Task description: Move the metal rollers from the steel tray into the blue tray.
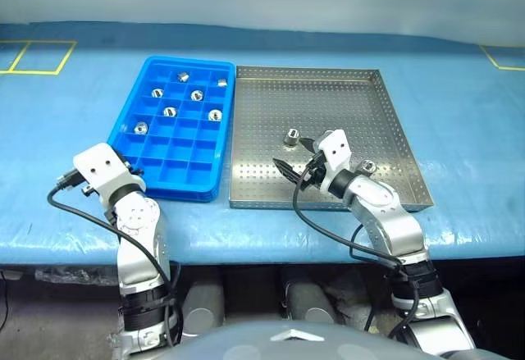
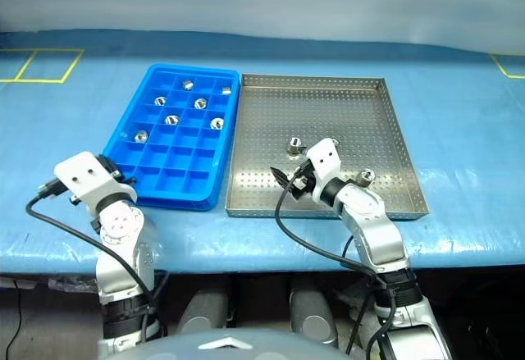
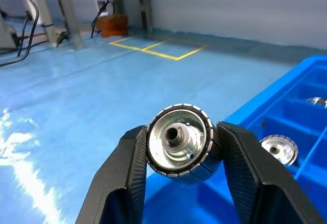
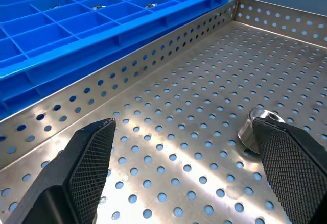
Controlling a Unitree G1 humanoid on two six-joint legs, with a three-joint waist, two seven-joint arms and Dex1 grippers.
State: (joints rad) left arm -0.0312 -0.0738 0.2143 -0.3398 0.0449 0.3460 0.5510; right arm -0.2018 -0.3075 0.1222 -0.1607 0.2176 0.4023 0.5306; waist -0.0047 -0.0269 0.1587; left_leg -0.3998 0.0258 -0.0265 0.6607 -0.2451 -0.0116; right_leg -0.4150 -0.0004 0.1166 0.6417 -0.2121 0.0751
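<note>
My left gripper (image 3: 181, 147) is clamped on a roller (image 3: 180, 141). It sits at the near left corner of the blue tray (image 1: 131, 126), by the outer rim. The empty squares lie ahead of it and to its right, so I think that arm only has to swing in a little and let go.

My right gripper (image 4: 186, 168) has its fingers wide apart, low over the steel tray (image 1: 392, 114). One roller (image 1: 290, 137) stands just ahead of it, close by its right finger (image 4: 291, 157), hole facing up. Another roller (image 1: 368, 166) rests by the right forearm, near the front rim.

The head views show seven rollers already in the blue squares. The left wrist view shows what they can't: the held roller lies sideways, its hole facing the camera.
</note>
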